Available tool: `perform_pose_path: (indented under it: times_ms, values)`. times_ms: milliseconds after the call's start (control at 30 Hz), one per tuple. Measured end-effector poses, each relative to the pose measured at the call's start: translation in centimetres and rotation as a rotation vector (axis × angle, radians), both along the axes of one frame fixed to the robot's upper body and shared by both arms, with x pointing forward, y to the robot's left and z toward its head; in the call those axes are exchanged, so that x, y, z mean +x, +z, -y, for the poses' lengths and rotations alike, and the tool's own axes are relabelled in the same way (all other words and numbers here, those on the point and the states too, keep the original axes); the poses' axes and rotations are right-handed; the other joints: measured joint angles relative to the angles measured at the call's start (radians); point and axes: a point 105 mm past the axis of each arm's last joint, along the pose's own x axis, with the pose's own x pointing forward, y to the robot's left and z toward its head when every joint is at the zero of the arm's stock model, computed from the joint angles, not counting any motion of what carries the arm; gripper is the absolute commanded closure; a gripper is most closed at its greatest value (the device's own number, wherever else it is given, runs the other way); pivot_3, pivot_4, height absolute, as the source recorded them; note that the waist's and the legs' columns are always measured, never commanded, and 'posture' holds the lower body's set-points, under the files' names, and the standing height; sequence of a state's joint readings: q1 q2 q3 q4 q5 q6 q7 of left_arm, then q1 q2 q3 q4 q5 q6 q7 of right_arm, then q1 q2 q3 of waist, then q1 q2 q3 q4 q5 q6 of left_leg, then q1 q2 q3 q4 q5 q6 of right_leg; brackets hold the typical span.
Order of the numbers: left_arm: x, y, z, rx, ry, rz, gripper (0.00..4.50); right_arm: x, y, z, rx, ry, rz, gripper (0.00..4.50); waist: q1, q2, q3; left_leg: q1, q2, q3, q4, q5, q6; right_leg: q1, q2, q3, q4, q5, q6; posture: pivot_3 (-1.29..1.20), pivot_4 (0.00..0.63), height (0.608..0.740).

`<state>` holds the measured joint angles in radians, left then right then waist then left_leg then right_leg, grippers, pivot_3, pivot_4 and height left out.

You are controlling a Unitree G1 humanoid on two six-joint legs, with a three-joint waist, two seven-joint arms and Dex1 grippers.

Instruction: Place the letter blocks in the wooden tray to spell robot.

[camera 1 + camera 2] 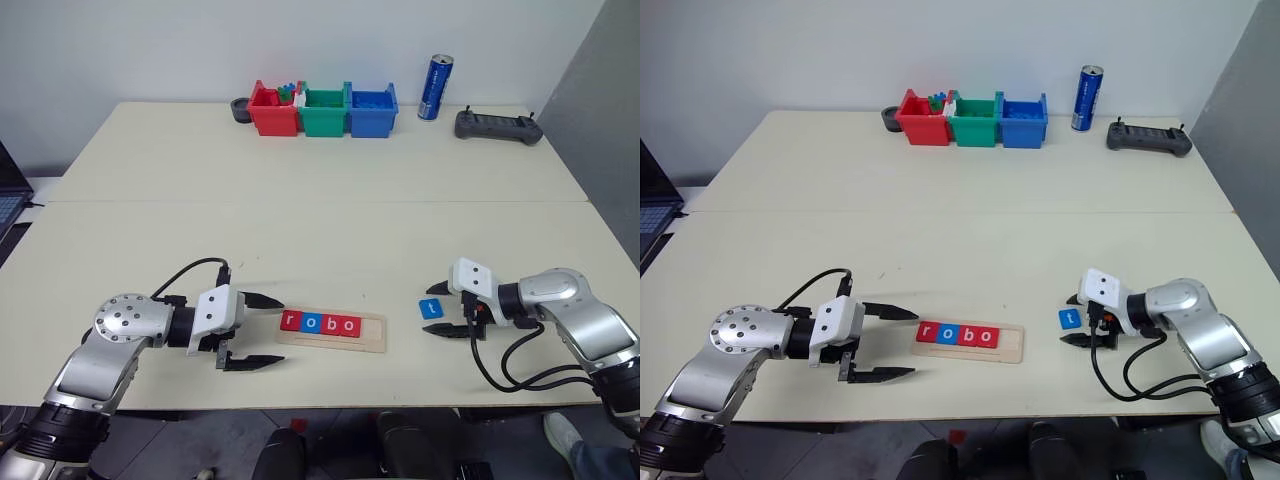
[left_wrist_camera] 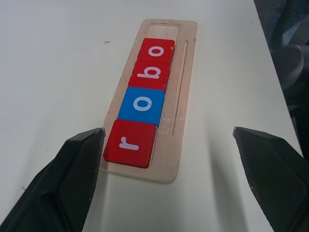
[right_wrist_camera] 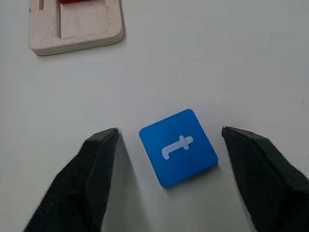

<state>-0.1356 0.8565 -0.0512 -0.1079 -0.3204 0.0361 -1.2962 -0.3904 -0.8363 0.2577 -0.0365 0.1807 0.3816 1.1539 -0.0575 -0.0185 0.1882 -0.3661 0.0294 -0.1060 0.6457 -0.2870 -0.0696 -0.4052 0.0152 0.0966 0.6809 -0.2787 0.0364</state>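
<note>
The wooden tray [image 1: 331, 331] lies near the table's front edge and holds four letter blocks in a row: a red r [image 2: 129, 143], a blue o [image 2: 142, 105], a red b [image 2: 149, 74] and a red o [image 2: 156, 50]. The slot at its right end is bare. A blue t block [image 3: 178, 147] lies flat on the table to the right of the tray. My right gripper [image 3: 169, 129] is open, with a finger on either side of the t block and a gap on both sides. My left gripper [image 1: 283, 330] is open at the tray's left end, straddling the r end without touching.
Red [image 1: 272, 110], green [image 1: 324, 110] and blue [image 1: 371, 110] bins stand at the table's far edge, with a blue can [image 1: 435, 87] and a black controller [image 1: 498, 126] to their right. A laptop [image 1: 8, 195] shows at the left border.
</note>
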Motion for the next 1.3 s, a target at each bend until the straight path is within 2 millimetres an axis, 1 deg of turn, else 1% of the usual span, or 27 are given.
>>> perform_pose_path:
  times_ms: [33,133,167,267,400,467,533,600,667,700,767,967,1167,1300]
  values:
    - [0.0,0.0,0.0,0.0,0.001,-0.001,0.0,0.0,0.0,-0.1,0.003,0.002,0.0,2.01,0.0,0.0,0.0,0.0,0.0,0.0,0.0,0.0,0.0,0.0,0.0,0.0,0.0,0.0,0.0,0.0,0.15,0.74]
    - [0.0,0.0,0.0,0.0,0.003,-0.003,0.0,0.0,0.0,-0.4,0.012,0.008,-0.003,2.96,0.0,0.0,0.0,0.0,0.0,0.0,0.0,0.0,0.0,0.0,0.0,0.0,0.0,0.0,0.0,0.0,0.15,0.74]
    - [0.0,0.0,0.0,0.0,0.004,-0.005,0.0,0.0,0.0,-0.4,0.015,0.008,-0.004,3.11,0.0,0.0,0.0,0.0,0.0,0.0,0.0,0.0,0.0,0.0,0.0,0.0,0.0,0.0,0.0,0.0,0.15,0.74]
    - [0.1,0.1,0.1,0.0,0.009,-0.007,0.0,-0.1,0.2,-0.5,0.024,0.003,-0.01,3.11,0.0,0.0,0.0,0.0,0.0,0.0,0.0,0.0,0.0,0.0,0.0,0.0,0.0,0.0,0.0,0.0,0.15,0.74]
    - [0.1,0.2,0.2,0.0,0.009,-0.001,0.0,-1.1,2.0,-1.9,0.067,0.04,0.009,3.11,0.0,0.0,0.0,0.0,0.0,-0.001,0.0,0.0,0.0,0.0,0.0,0.0,0.0,0.0,0.0,0.0,0.15,0.74]
    - [0.1,0.3,0.4,0.0,0.011,-0.001,0.0,-2.1,3.0,-3.5,0.096,0.073,0.013,3.11,0.0,0.0,0.0,0.0,0.0,-0.001,0.0,0.0,0.0,0.0,0.0,-0.001,0.001,0.0,0.0,0.0,0.15,0.74]
    - [0.0,0.5,0.5,0.0,0.007,0.002,0.0,-2.9,3.4,-5.1,0.122,0.088,0.016,3.11,0.0,0.0,0.0,0.0,0.0,-0.001,0.0,0.0,0.0,0.0,0.0,-0.001,0.001,0.0,0.0,0.0,0.15,0.74]
    - [0.0,0.5,0.6,0.0,0.007,0.002,0.0,-3.5,3.2,-6.6,0.132,0.1,0.005,3.11,0.0,0.0,0.0,0.0,0.0,-0.001,0.0,0.0,0.0,0.0,0.0,-0.001,0.001,0.0,0.0,0.0,0.15,0.74]
    - [0.0,0.5,0.6,0.001,0.009,-0.004,0.0,-3.8,2.5,-8.1,0.142,0.09,-0.016,3.11,0.0,0.0,0.0,0.0,0.0,-0.001,0.0,0.0,0.0,0.0,0.0,-0.001,0.001,0.0,0.0,0.0,0.15,0.74]
    - [0.0,0.5,0.6,0.001,0.009,-0.003,0.0,-3.8,2.1,-8.6,0.138,0.084,-0.024,3.11,0.0,0.0,0.0,0.0,0.0,-0.001,0.0,0.0,0.0,0.0,0.0,-0.001,0.001,0.0,0.0,0.0,0.15,0.74]
    - [0.0,0.5,0.6,0.0,0.008,-0.003,0.0,-3.8,1.5,-9.1,0.119,0.074,-0.029,3.11,0.0,0.0,0.0,0.0,0.0,-0.001,0.0,0.0,0.0,0.0,0.0,-0.001,0.0,0.0,0.0,0.0,0.15,0.74]
    - [-0.1,0.4,0.7,-0.004,-0.001,0.008,0.0,-3.8,1.0,-10.1,0.103,0.066,-0.029,3.11,0.0,0.0,0.0,0.0,0.0,-0.001,0.0,0.0,0.0,0.0,0.0,-0.001,0.0,0.0,0.0,0.0,0.15,0.74]
    - [-0.1,0.3,0.6,-0.005,0.0,0.008,0.0,-3.7,0.5,-10.3,0.087,0.064,-0.033,3.11,0.0,0.0,0.0,0.0,0.0,-0.001,0.0,0.0,0.0,0.0,0.0,-0.001,0.0,0.0,0.0,0.0,0.15,0.74]
    - [0.0,0.3,0.6,-0.006,0.011,0.005,0.0,-3.4,0.4,-10.5,0.087,0.055,-0.031,3.11,0.0,0.0,0.0,0.0,0.0,-0.001,0.0,0.0,0.0,0.0,0.0,-0.001,0.0,0.0,0.0,0.0,0.15,0.74]
